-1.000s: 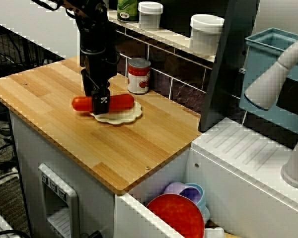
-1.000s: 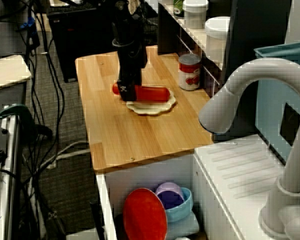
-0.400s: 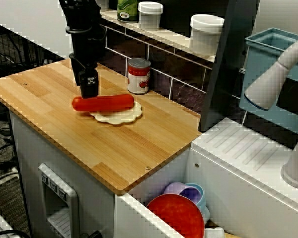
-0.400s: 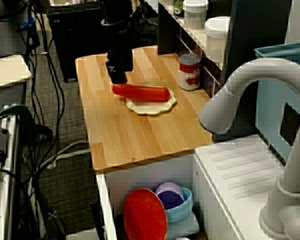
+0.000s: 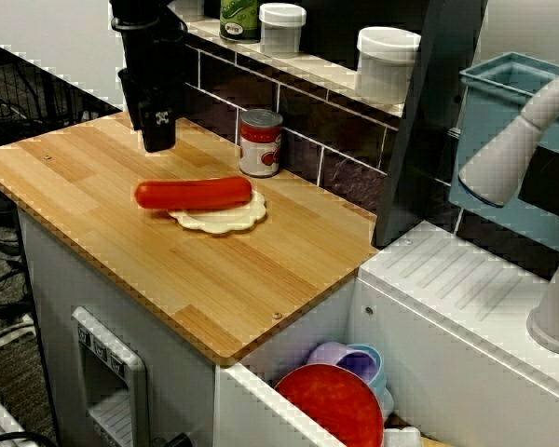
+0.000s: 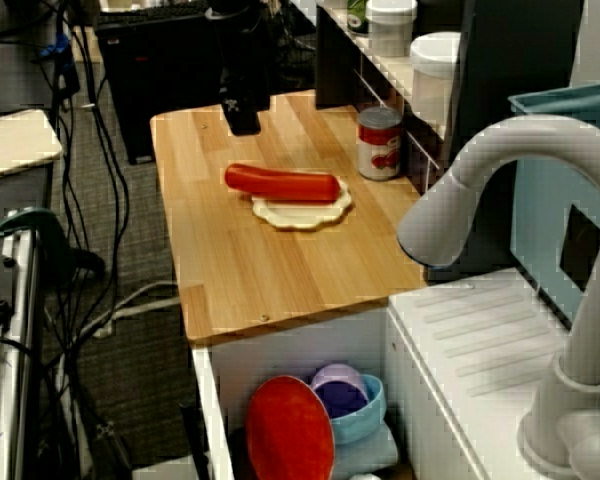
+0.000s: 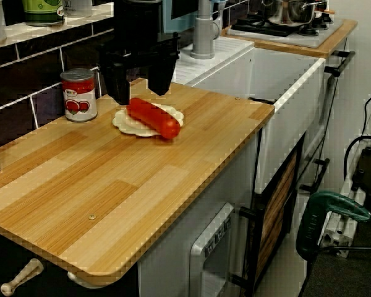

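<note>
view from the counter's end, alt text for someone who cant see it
A black claw hangs open, clear of a red sausage lying across a white scalloped plate on a wooden counter. A red can stands by the tiled wall.

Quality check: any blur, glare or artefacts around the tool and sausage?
Side view: sawtooth aliasing on the counter edge, faucet soft in front. View over the faucet: tool near-black, little detail. Low end-on view: tool underexposed, jaws apart; sausage reads clearly, no strong glare.
</note>
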Robot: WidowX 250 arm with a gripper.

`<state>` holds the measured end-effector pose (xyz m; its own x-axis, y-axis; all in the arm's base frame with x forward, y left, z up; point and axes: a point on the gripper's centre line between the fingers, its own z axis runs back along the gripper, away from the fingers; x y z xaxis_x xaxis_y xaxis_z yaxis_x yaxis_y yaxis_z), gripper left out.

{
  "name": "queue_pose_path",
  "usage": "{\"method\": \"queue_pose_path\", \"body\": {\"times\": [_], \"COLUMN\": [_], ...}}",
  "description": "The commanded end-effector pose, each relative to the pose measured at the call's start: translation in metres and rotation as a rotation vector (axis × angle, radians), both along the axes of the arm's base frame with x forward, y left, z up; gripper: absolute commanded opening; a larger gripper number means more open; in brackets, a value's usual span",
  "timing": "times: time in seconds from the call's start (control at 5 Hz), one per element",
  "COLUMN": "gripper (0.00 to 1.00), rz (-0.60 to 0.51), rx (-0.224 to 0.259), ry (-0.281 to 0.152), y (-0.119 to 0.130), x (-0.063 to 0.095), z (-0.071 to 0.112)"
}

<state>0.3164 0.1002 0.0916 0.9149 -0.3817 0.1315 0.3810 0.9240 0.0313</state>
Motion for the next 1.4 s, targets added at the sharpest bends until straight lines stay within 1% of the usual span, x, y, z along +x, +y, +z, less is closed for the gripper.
{"method": "queue_pose_path", "body": {"times": [0.0,0.2,0.6,0.8,1.2], "gripper": [1.00,1.00,1.00,0.00,0.00], "rz": [0.156,0.173,0.174,0.176,0.146], "rx": [0.095,0.125,0.147,0.139,0.095], "ry": [-0.057,-0.057,-0.048,-0.044,-0.018], "y": [0.023,0.028,0.027,0.027,0.025], "x": [0.014,0.020,0.029,0.031,0.030], "z": [-0.013,-0.029,-0.044,-0.046,-0.041]}}
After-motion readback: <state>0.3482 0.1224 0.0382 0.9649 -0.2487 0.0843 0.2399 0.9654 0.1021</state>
